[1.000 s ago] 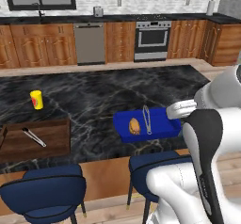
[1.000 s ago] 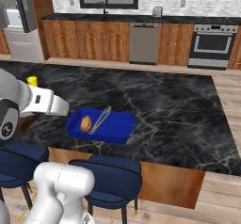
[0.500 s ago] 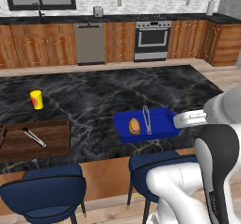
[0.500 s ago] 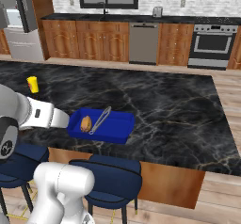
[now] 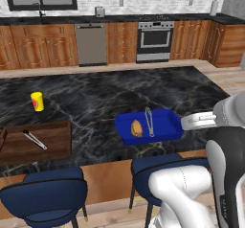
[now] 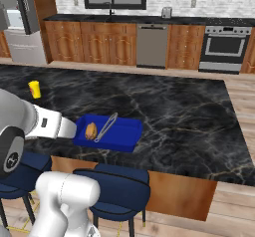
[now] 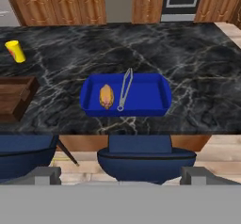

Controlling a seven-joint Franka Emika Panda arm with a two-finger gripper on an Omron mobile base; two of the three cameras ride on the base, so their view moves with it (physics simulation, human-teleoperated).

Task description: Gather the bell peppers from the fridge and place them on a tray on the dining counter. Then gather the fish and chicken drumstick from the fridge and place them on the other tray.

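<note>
Blue tray (image 7: 162,92) near the worktop's (image 7: 197,53) front edge
An orange-brown drumstick (image 7: 106,96) and metal tongs (image 7: 125,89) are held inside; fingers (image 7: 196,174) are spread apart.

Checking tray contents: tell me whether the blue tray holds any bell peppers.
No, the blue tray holds one orange-brown food item and metal tongs.

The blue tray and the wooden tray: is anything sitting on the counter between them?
No. In the left base view, the stretch of black marble counter between the blue tray and the wooden tray is bare. The yellow cup stands farther back.
</note>
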